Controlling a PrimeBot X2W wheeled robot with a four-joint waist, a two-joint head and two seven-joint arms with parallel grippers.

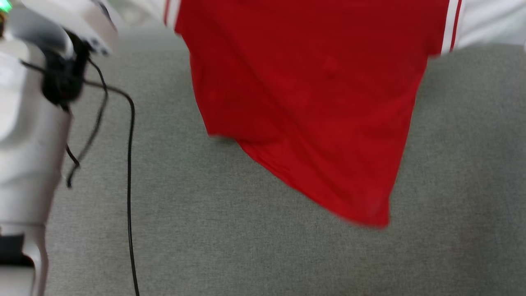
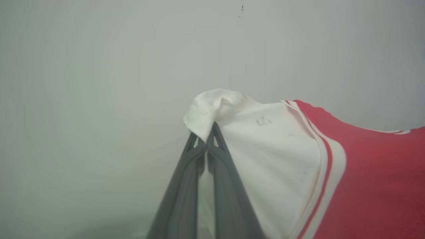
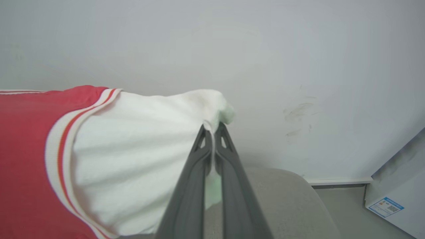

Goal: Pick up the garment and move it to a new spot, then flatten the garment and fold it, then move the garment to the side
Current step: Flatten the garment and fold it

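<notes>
The garment point(image 1: 312, 102), a red jersey with white sleeves and red-striped white trim, hangs in the air over a grey upholstered surface point(image 1: 230, 230), its lower corner dangling toward me. In the left wrist view my left gripper point(image 2: 206, 134) is shut on the end of one white sleeve point(image 2: 265, 149). In the right wrist view my right gripper point(image 3: 211, 129) is shut on the end of the other white sleeve point(image 3: 139, 159). The shirt is stretched between the two grippers. Its printed side is not visible.
My pale left arm point(image 1: 28, 135) fills the left edge of the head view, with black cables point(image 1: 129, 172) hanging off it over the grey surface. A plain pale wall point(image 3: 232, 49) stands behind. A white box with a label point(image 3: 395, 196) sits on the floor at the right.
</notes>
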